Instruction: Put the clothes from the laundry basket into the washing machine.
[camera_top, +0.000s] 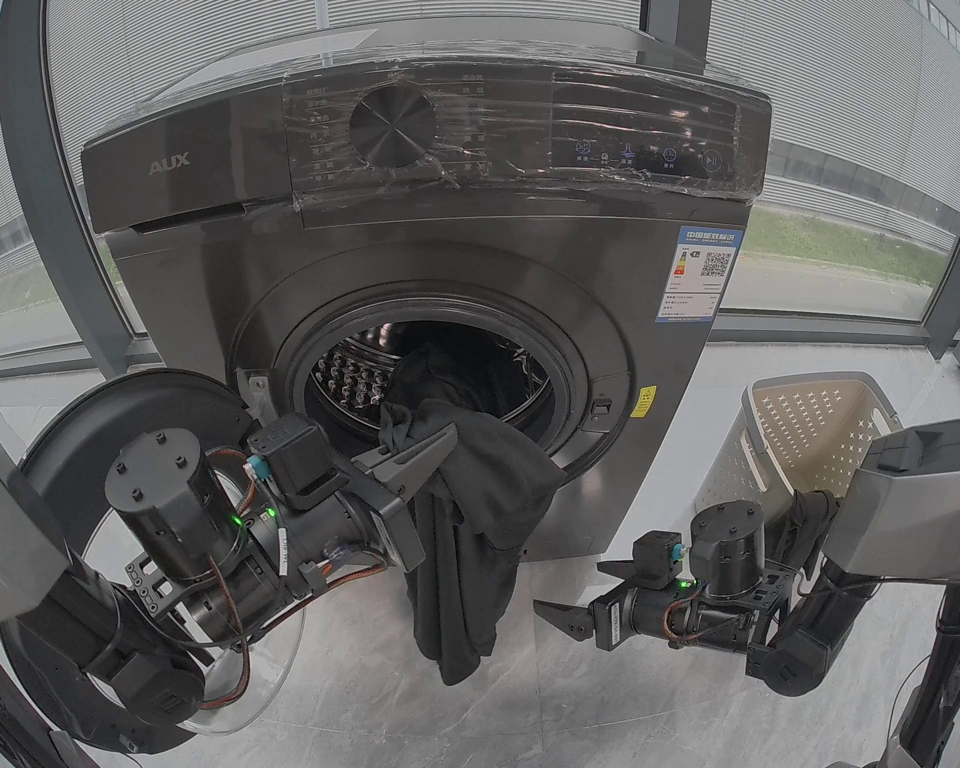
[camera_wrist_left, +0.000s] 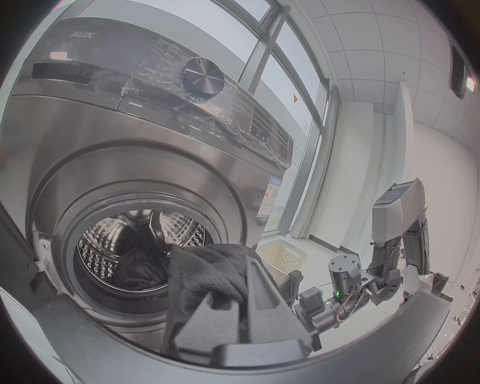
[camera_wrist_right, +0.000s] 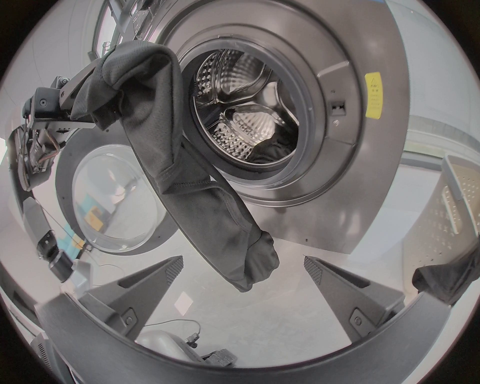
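Washing machine (camera_top: 430, 250): door open. Laundry basket (camera_top: 830, 420) stands to its right. The dark garment (camera_top: 470, 520) hangs lengthwise in front of the drum mouth's lower rim, its top clamped in the left gripper (camera_top: 440, 442). Right gripper (camera_top: 560, 615): jaws wide apart, empty, near the basket.

The right hand (camera_wrist_right: 241, 261) holds its two dark fingers spread wide with nothing between them. Beyond it a long dark grey knitted garment (camera_wrist_right: 165, 150) hangs from the left hand (camera_wrist_right: 75, 97), in front of the grey front-loading washing machine (camera_wrist_right: 345, 165). A dark heap (camera_wrist_right: 272, 147), possibly cloth, lies in the open drum.
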